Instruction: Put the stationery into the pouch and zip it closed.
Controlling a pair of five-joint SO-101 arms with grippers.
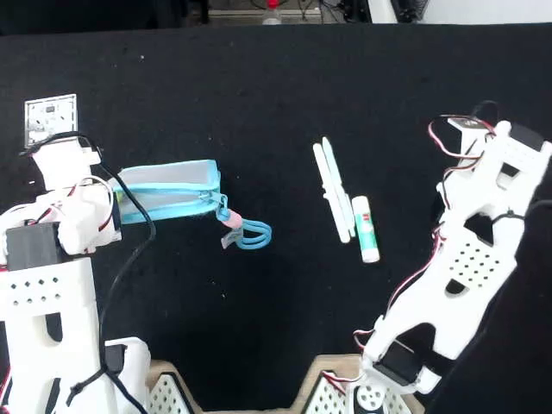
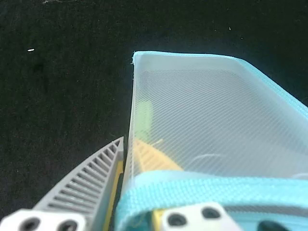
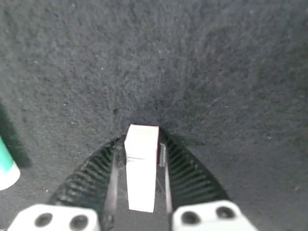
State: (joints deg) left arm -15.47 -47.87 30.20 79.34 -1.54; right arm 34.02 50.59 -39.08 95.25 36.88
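Observation:
The light-blue mesh pouch lies at the left of the black table, its zip pull and blue loop trailing toward the middle. My left gripper is shut on the pouch's edge, with one grey finger outside the mesh and a yellow part showing through from inside. Two white pens and a glue stick lie right of centre. My right gripper hangs just over the cloth beside the glue stick, shut on a small white eraser.
A small white board sits at the far left, mounted on the left arm. The right arm stretches along the table's right side. Bare black cloth lies between the pouch and the pens.

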